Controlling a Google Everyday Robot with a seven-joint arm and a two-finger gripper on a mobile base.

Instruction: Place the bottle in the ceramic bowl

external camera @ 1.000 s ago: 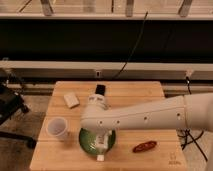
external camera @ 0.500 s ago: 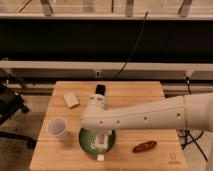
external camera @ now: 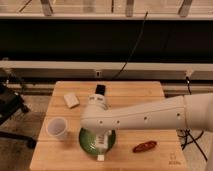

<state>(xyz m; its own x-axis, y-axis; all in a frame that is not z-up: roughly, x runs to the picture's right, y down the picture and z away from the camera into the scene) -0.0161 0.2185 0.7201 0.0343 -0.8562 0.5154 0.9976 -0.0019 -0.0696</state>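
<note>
The dark-green ceramic bowl (external camera: 86,142) sits on the wooden table (external camera: 145,102), near its front edge and left of centre. My arm reaches in from the right, and its white wrist covers the back of the bowl. My gripper (external camera: 103,137) points straight down over the bowl. It is shut on the small pale bottle (external camera: 102,148), which hangs upright. The bottle's white squarish cap end (external camera: 101,157) points down and shows just past the bowl's front rim. The bowl's inside is mostly hidden by the arm.
A whitish translucent cup (external camera: 57,128) stands left of the bowl. A pale rectangular block (external camera: 71,100) lies at the back left. A small black object (external camera: 100,90) lies behind the wrist. A reddish-brown oblong item (external camera: 145,146) lies right of the bowl.
</note>
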